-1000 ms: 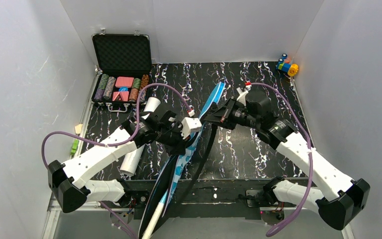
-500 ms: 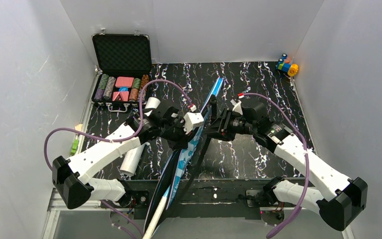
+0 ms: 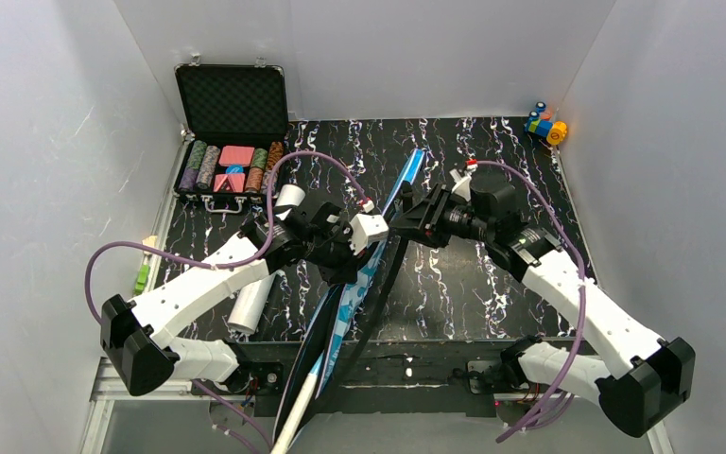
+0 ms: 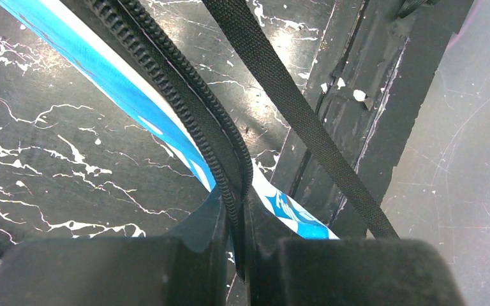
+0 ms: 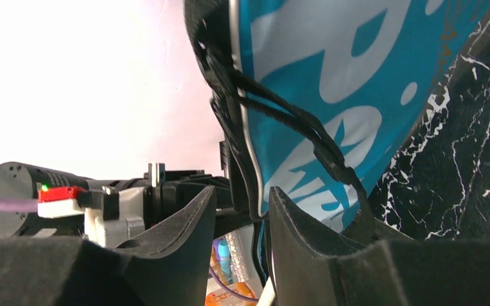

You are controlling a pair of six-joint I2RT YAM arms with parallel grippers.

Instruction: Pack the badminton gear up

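The blue "SPORT" bag (image 3: 345, 303) stands on edge, running diagonally from the table's middle to the near edge. A white racket handle (image 3: 293, 427) pokes out of its near end. My left gripper (image 3: 357, 248) is shut on the bag's black zipper edge (image 4: 226, 150), pinching it between the pads. My right gripper (image 3: 406, 223) is open beside the bag's upper part. In the right wrist view the bag's piped edge (image 5: 250, 159) hangs in the gap between the open fingers (image 5: 191, 217). The black strap (image 4: 293, 108) trails loose. A white tube (image 3: 253, 301) lies under my left arm.
An open black case of poker chips (image 3: 230, 142) stands at the back left. Small coloured toy blocks (image 3: 546, 125) sit in the back right corner. A green object (image 3: 141, 278) lies off the table's left edge. White walls close in on three sides.
My right gripper has opened and let go of the bag's edge. The bag's upper end has shifted slightly left, with the left gripper still holding the zipper edge.
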